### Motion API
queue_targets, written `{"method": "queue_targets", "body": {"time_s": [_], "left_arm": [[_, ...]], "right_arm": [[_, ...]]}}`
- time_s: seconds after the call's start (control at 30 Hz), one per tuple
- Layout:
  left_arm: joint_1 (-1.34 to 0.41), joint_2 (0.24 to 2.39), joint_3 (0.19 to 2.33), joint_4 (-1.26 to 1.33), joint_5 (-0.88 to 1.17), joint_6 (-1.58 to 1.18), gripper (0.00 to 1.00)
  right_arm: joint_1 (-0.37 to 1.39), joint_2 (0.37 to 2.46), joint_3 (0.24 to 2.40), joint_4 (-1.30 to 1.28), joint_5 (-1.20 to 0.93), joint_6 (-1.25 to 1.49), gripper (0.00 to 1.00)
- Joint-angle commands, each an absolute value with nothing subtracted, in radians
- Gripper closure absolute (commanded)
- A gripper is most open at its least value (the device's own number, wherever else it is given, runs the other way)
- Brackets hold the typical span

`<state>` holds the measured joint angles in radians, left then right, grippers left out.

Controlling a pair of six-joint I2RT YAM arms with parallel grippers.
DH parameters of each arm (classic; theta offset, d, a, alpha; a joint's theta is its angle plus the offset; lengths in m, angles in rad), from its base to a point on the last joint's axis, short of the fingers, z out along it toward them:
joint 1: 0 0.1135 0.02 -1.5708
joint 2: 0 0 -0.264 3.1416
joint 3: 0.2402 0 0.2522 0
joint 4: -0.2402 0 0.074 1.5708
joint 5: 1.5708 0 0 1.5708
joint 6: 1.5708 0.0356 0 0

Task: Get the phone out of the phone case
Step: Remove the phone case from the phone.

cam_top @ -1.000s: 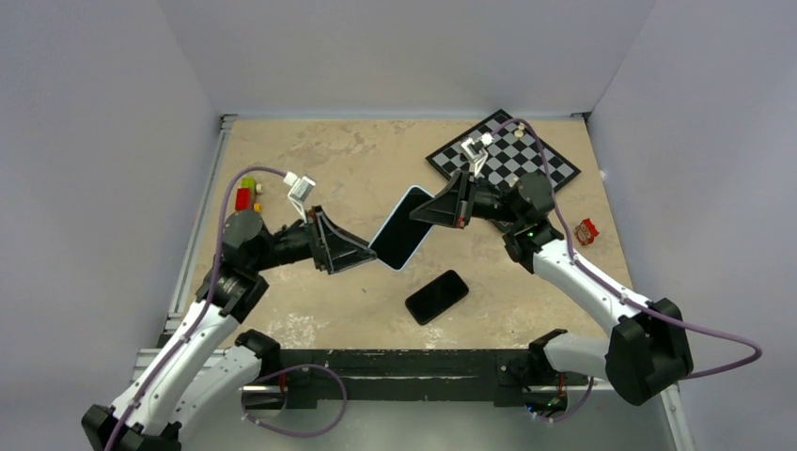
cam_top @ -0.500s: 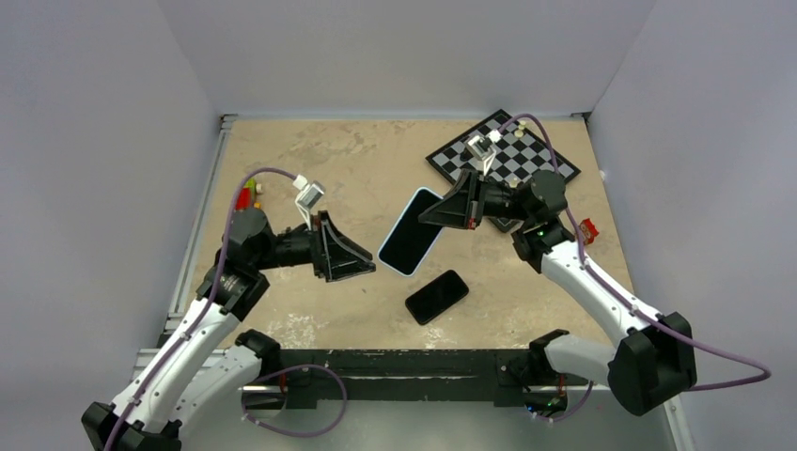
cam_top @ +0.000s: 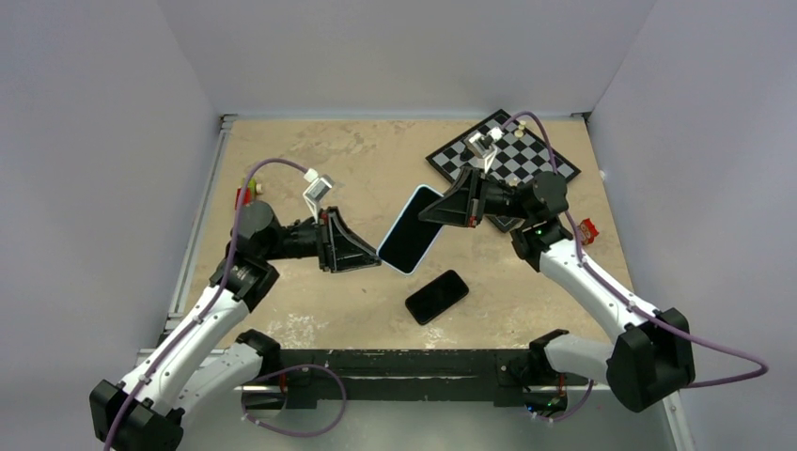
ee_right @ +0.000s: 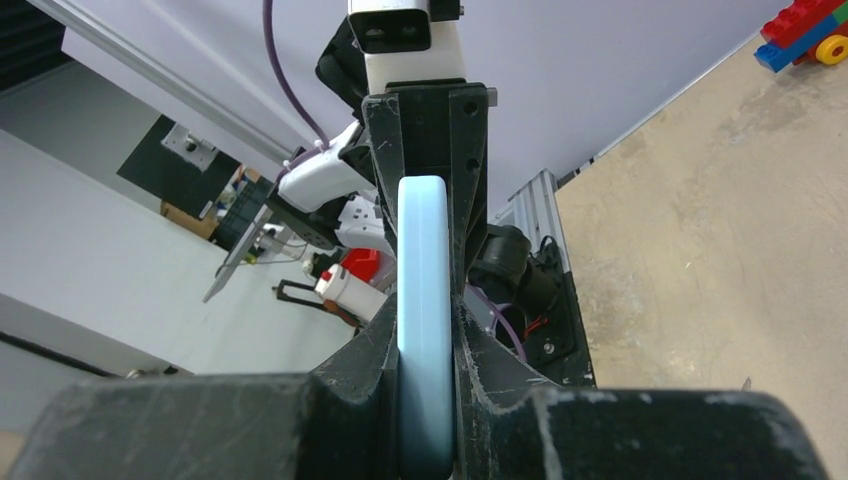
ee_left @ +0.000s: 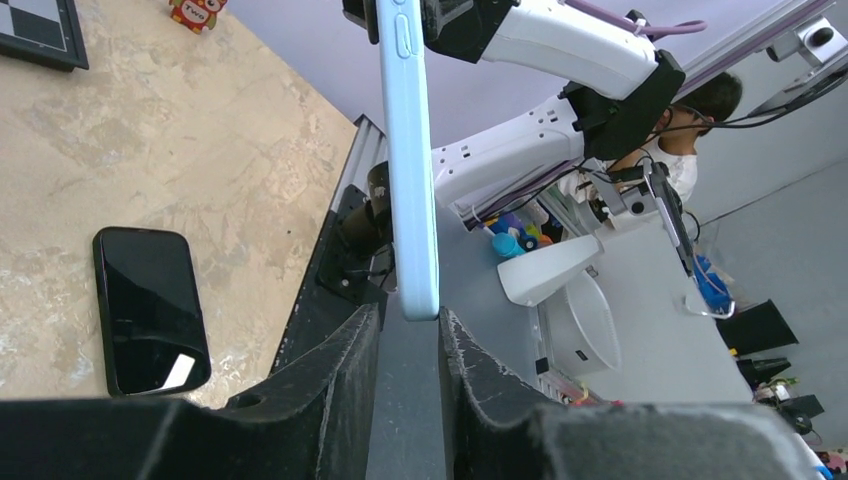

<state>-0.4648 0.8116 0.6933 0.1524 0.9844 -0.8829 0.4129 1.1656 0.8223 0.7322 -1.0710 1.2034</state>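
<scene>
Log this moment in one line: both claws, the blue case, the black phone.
right claw: shut on blue case, held off table | left claw: open, astride blue case's free end | black phone: flat on table, untouched

**Grey booth, cluttered lab beyond**

Plain pale grey walls (cam_top: 404, 47) close in three sides of a mottled beige table (cam_top: 348, 160). The light is even, with only soft shadows. A metal rail (cam_top: 193, 244) runs along the table's left edge. Past the near edge, the left wrist view shows a grey desk (ee_left: 650, 350) with a white bowl (ee_left: 595, 330) and small coloured clutter (ee_left: 515, 225).
</scene>
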Motion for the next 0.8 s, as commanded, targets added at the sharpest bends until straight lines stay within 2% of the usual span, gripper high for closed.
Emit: {"method": "queue_targets", "body": {"time_s": [0.0, 0.13, 0.23, 0.33, 0.43, 0.6, 0.77], "left_arm": [[-0.47, 0.833, 0.728, 0.209, 1.014, -0.887, 0.69], [-0.471, 0.853, 0.733, 0.238, 1.033, -0.889, 0.75], [-0.471, 0.865, 0.709, 0.38, 1.102, -0.936, 0.84], [-0.471, 0.884, 0.69, 0.54, 1.172, -0.969, 0.95], [-0.471, 0.932, 0.713, 0.575, 1.218, -0.955, 1.0], [-0.465, 1.001, 0.752, 0.51, 1.186, -0.851, 1.0], [-0.465, 1.087, 0.825, 0.398, 1.156, -0.764, 1.0]], "right_arm": [[0.414, 1.177, 0.872, 0.848, -1.072, 1.256, 1.0], [0.415, 1.19, 0.87, 0.87, -1.077, 1.267, 1.0], [0.414, 1.199, 0.862, 0.924, -1.088, 1.306, 1.0], [0.417, 1.214, 0.843, 1.076, -1.103, 1.412, 1.0], [0.426, 1.238, 0.83, 1.217, -1.122, 1.528, 1.0], [0.427, 1.265, 0.834, 1.407, -1.115, 1.698, 1.0], [0.427, 1.351, 0.867, 1.741, -1.055, 1.986, 1.0]]}}
